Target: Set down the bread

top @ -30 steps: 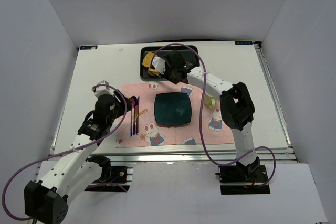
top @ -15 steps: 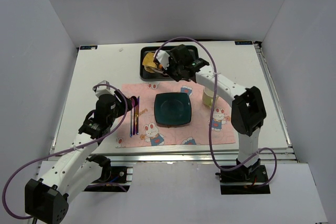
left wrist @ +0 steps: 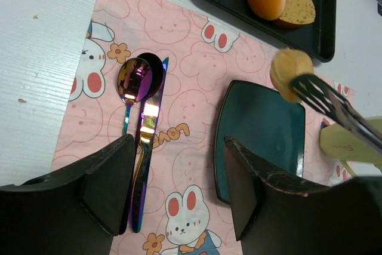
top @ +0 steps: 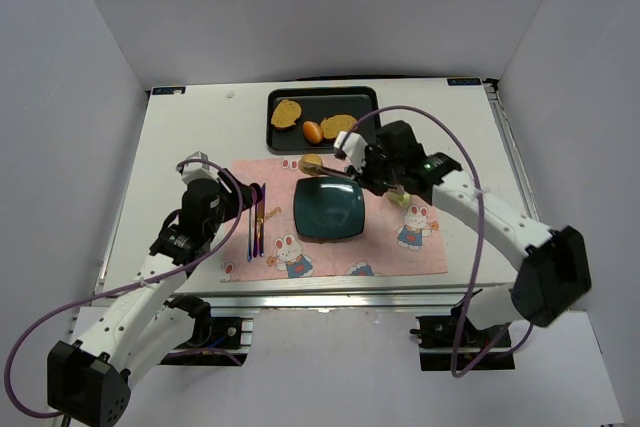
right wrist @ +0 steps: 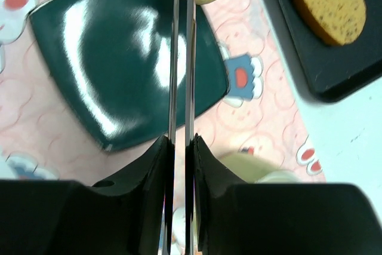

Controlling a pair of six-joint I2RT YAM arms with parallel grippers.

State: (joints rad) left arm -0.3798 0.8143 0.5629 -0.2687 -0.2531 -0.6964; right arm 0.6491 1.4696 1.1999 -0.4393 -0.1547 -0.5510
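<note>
Hovering over the left part of the pink rabbit placemat, my left pincer has its fingers spread wide with nothing between them. Just under and ahead of it, the iridescent cutlery lies side by side on the mat, handles toward me. White tabletop shows to the left of the mat.

Right of the cutlery, the teal plate sits on the middle of the mat, bare, with glare on its glaze in the right wrist view.

The bread, a small round golden-tan bun, is off the plate. It is pinched between the tips of thin metal tongs just past the plate's far edge, on the tray side. From the left wrist view it appears lifted clear of the mat.

My right pincer is closed on the tongs, fingers almost together, the two blades running out from between them to the bun.

At the back, the black tray holds two flat toasted slices and a glossy orange roll between them.

Right of the plate, a pale yellow-green cup stands on the mat, mostly hidden under my right arm.
</note>
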